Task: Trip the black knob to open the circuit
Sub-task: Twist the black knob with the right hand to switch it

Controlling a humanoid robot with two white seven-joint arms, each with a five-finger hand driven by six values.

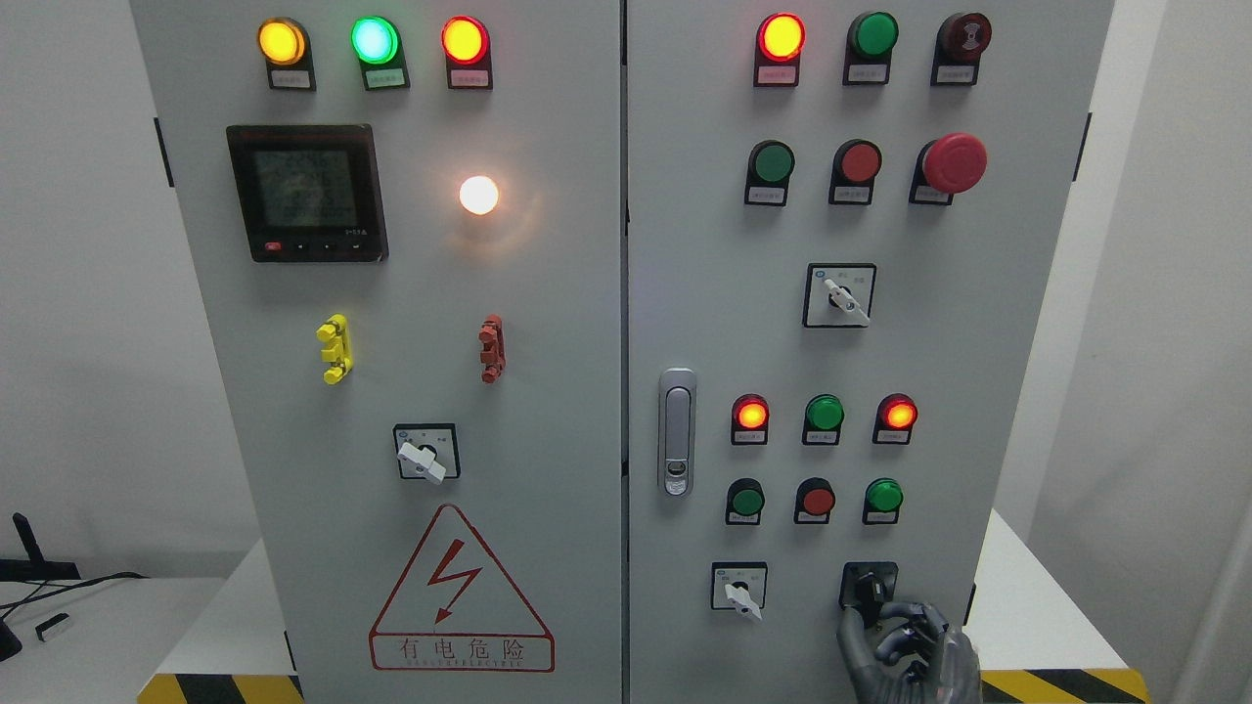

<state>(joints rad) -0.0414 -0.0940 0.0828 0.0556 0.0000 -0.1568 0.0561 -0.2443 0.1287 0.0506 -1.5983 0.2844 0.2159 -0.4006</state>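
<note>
Gripping looks underway: right hand sits at the black knob, fingers curled up onto the knob's lower edge, seemingly pinched on it, tho how firm the contact is can't be made out. Left hand not in view.

Knob location, relative to the silver door latch in the middle of the cabinet: down and to the right of the latch, bottom row of the right door, just right of the white-handled selector and below the row of small red/green pushbuttons. Lowest control on that door.

Handling, as a guess: small rigid plastic rotary switch on a square black plate, fixed to the panel, so no lifting, only twist about its own axis. Prob spring-detented, i.e. stiff at first, then snaps over. Smooth plastic + hard robot fingers = slip risk. Not fragile, but side load or pulling outward would do no good.

Where to hold: across the raised lever/bar of the knob, thumb one side, fingers opposite, close to the axis, not on the plate. Squeeze before turning, rotate w/ the wrist, keep the hand square to the panel.
</note>
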